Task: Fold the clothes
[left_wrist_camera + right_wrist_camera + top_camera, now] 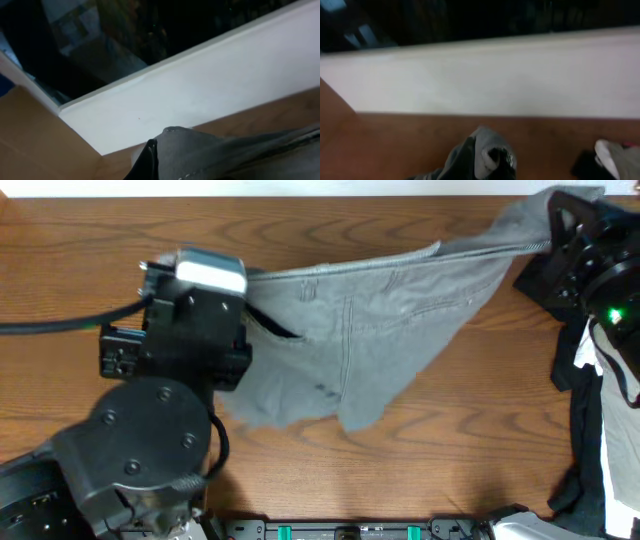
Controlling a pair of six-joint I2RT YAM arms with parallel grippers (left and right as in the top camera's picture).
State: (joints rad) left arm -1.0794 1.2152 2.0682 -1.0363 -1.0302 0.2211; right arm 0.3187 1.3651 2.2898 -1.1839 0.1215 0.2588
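The grey-olive shorts [380, 330] hang stretched between my two grippers above the wooden table [300, 230], waistband edge taut along the top, legs drooping toward the table. My left gripper [245, 280] is shut on the left end of the shorts; the left wrist view shows a dark fingertip [150, 160] pressed against the grey cloth [210, 155]. My right gripper [555, 225] is shut on the right end at the far right; the right wrist view shows the cloth [485, 150] bunched over its finger [492, 162].
A pile of black and white garments [590, 400] lies along the table's right edge, also in the right wrist view [612, 157]. A white wall ledge [200, 95] runs behind the table. The left arm's wrist and forearm fill the near left.
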